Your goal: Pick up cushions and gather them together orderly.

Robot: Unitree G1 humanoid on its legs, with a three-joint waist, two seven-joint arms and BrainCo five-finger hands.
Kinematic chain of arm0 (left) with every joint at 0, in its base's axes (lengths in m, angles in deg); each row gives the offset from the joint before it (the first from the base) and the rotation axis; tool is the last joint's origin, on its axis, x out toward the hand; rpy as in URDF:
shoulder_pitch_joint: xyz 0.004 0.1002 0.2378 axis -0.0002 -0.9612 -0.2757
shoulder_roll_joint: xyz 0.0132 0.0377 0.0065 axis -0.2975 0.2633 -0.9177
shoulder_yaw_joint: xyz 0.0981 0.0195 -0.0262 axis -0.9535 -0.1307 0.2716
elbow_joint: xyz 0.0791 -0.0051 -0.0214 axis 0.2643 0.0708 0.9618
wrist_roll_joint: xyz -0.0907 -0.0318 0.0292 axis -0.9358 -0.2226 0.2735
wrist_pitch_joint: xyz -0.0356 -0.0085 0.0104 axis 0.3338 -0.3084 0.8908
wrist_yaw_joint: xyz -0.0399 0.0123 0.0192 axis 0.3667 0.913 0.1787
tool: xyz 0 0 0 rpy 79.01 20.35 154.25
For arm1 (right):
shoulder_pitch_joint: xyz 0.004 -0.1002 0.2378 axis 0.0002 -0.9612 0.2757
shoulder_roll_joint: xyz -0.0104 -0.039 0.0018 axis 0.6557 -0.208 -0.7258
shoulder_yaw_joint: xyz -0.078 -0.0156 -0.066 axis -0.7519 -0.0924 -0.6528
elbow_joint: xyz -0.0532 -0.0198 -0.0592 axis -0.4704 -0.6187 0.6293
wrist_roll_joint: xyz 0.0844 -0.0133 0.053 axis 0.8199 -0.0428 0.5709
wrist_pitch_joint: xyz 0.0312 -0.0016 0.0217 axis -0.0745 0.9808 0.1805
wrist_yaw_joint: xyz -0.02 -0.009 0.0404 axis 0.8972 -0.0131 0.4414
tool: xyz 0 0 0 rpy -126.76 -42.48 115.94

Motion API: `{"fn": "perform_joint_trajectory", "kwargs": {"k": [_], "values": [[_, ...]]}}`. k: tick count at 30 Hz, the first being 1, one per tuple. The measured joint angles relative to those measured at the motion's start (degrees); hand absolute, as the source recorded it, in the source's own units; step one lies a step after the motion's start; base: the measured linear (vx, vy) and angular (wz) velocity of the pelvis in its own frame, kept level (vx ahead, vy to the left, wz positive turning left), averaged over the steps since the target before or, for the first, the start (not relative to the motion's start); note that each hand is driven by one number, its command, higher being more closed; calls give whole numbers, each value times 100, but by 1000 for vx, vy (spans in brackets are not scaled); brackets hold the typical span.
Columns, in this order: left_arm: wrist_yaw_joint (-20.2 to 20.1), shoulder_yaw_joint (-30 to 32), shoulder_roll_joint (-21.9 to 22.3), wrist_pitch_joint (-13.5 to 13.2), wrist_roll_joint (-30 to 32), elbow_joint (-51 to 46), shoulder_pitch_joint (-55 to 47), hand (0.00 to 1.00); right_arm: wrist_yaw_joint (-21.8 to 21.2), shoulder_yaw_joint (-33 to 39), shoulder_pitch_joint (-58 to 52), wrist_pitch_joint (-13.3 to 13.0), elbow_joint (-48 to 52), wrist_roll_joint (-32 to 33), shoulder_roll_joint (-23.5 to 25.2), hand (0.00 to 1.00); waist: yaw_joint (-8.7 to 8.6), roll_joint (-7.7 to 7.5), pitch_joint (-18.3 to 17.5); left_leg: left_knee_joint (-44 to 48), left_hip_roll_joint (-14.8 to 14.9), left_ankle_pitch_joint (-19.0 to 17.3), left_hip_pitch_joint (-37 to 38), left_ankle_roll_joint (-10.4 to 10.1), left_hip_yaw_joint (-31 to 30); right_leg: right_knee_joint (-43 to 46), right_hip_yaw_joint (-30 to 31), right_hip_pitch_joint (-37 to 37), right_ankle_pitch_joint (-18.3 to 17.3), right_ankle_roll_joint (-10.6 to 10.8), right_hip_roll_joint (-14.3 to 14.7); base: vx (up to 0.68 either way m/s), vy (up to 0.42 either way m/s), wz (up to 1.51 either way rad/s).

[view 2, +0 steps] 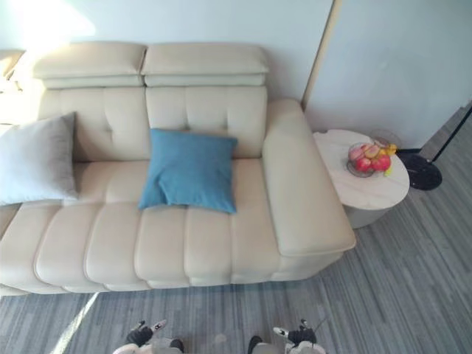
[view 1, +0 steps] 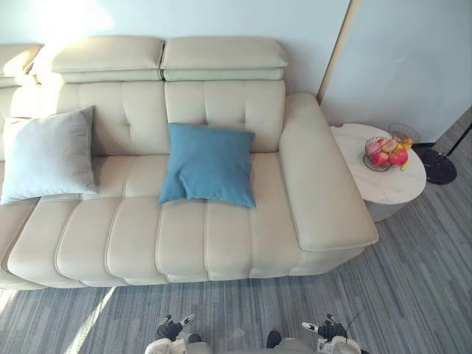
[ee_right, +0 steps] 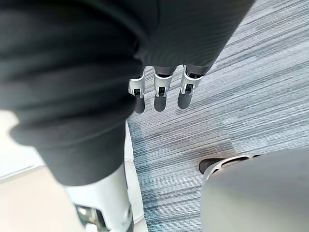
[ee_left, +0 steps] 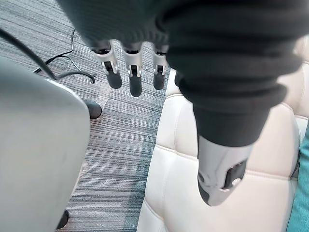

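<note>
A blue cushion leans against the backrest on the right-hand seat of the cream sofa. A grey cushion leans upright on the sofa to the left of the blue one, apart from it. My left hand hangs open over the striped floor beside the sofa's front edge, its fingers straight and holding nothing. My right hand hangs open too, above the floor by the sofa's edge, with nothing in it. A sliver of the blue cushion shows past the left thumb.
A round white side table stands right of the sofa's armrest, bearing a wire bowl of fruit. A black lamp base sits on the floor behind it. Grey striped carpet lies in front.
</note>
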Motion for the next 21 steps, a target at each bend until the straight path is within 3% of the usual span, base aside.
{"fn": "perform_joint_trajectory", "kwargs": {"k": [5, 12, 21], "values": [[4, 14, -83, -3, 96, 70, -11, 0, 1, 30, 19, 9, -62, -1, -2, 0, -7, 13, -2, -190, -99, 56, 152, 81, -1, -229, 16, 170, 100, 32, -52, -4, 49, 3], [-3, 5, -71, 1, 207, 174, -18, 0, 2, 221, 46, 44, -89, -37, -52, 0, -36, 157, -40, -324, -106, 66, 292, 90, -40, -366, -5, 309, 119, 42, -39, 11, -2, 1], [-7, -54, -128, 10, 222, 217, -12, 0, 4, 220, 54, 64, -152, -51, -58, 0, -53, 112, -49, -492, -125, 65, 457, 92, -86, -490, -35, 481, 120, 45, -37, 30, 1, 3]]}}
